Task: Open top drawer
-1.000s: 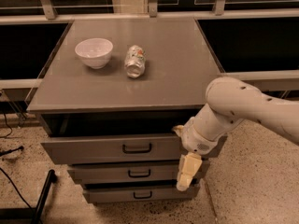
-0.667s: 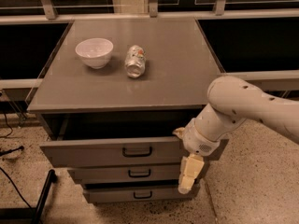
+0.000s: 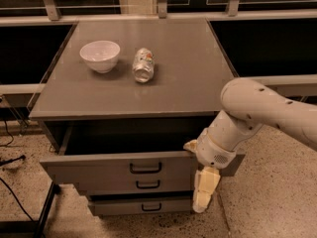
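Note:
The top drawer (image 3: 109, 168) is a wide grey drawer with a small black bar handle (image 3: 145, 168) at its centre. It stands pulled out from the cabinet, with a dark gap behind its front. Two narrower grey drawers (image 3: 141, 206) with smaller handles sit below it, shut. My gripper (image 3: 204, 195) hangs at the right end of the top drawer's front, pointing down, about level with the lower drawers. It is off the handle.
On the grey cabinet top (image 3: 188, 83) stand a white bowl (image 3: 100, 56) and a can lying on its side (image 3: 143, 65). A window rail runs behind. Cables and a black stand leg (image 3: 42, 209) lie on the speckled floor at the left.
The top drawer has come further out toward the camera, and the gap behind its front has widened. My gripper and arm have moved a little forward with it.

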Action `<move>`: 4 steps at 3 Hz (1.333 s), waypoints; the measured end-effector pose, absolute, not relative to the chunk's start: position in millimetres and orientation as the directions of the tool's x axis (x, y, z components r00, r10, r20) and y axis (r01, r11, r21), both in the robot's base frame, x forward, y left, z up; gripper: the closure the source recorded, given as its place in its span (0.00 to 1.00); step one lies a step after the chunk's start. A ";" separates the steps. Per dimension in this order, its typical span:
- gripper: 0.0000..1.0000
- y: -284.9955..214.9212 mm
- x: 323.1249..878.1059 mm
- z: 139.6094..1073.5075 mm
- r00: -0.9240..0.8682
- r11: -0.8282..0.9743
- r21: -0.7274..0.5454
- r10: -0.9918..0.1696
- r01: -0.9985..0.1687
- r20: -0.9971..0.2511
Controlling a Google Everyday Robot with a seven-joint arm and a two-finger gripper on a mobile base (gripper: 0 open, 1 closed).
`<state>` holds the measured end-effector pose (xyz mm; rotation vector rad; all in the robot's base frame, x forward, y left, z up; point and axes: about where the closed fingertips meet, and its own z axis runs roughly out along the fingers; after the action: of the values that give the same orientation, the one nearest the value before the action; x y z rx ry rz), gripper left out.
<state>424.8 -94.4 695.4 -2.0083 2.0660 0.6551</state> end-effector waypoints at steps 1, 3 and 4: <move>0.00 -101.7 411.2 703.6 -0.079 -0.014 0.208 -0.899 -0.978 -0.430; 0.00 -121.7 383.1 718.0 -0.103 -0.010 0.277 -0.913 -0.961 -0.394; 0.00 -122.9 380.5 719.0 -0.104 -0.012 0.284 -0.915 -0.959 -0.390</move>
<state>380.5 -122.9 719.0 -2.0401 2.1423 0.7484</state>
